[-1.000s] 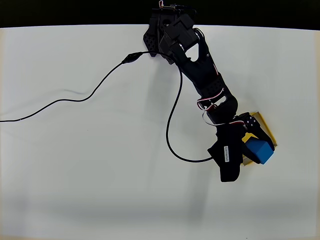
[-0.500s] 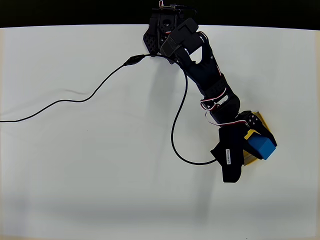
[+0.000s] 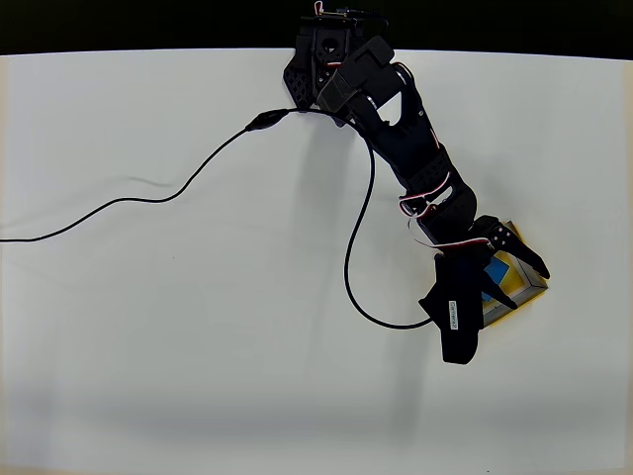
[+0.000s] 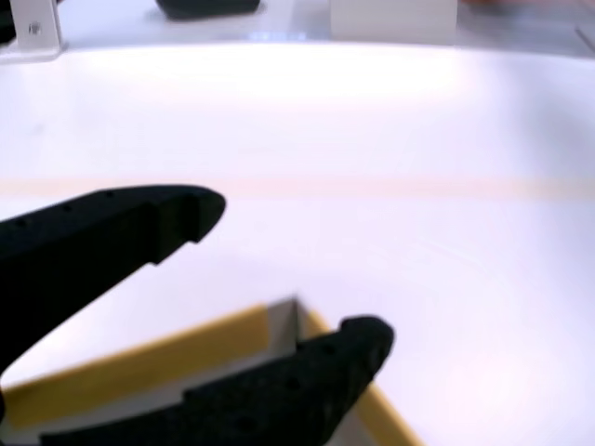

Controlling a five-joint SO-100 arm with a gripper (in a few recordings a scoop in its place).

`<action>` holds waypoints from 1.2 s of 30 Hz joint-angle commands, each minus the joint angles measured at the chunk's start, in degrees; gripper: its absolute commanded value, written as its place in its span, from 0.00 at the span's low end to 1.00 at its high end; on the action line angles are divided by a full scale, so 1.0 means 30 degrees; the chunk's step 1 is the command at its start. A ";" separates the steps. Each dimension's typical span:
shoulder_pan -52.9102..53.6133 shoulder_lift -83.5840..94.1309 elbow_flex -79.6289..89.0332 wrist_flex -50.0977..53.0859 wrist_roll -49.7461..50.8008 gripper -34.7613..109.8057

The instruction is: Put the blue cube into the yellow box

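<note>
Overhead view shows the end effector (image 3: 514, 259) now spread open above the yellow box (image 3: 526, 280), whereas half a second ago it gripped the blue cube (image 3: 492, 274), which now rests inside the box; judged complete pending arm withdrawal.

You're working on a plain white table (image 3: 178, 376), evenly lit, with a black band of darkness beyond its far edge. A black cable (image 3: 148, 196) snakes across it. The wrist view shows blurred pale and dark shapes beyond the table.
</note>
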 commanded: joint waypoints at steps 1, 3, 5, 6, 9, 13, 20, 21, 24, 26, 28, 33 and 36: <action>0.0117 0.2314 -0.1875 0.0557 -0.1025 0.42; 0.0527 0.3252 -0.2139 0.1816 -0.1436 0.41; 0.1084 0.4219 -0.2256 0.2813 -0.1553 0.40; 0.1377 0.4688 -0.2256 0.3281 -0.1611 0.39; 0.2520 0.6328 -0.1875 0.4805 -0.1699 0.37; 0.4336 0.8672 -0.0996 0.7236 -0.1875 0.33; 0.7705 1.3066 0.2578 1.0342 -0.1348 0.27; 0.8174 1.3887 0.3135 1.0986 -0.1055 0.26; 0.9316 1.6523 0.4629 1.3770 -0.0645 0.25; 0.9844 1.8545 0.5947 1.5410 -0.0762 0.24; 1.0283 2.0684 0.7295 1.6963 -0.0586 0.24; 1.1133 2.6133 1.0312 2.2090 -0.0234 0.24; 1.1602 2.8213 1.1367 2.5254 -0.0205 0.24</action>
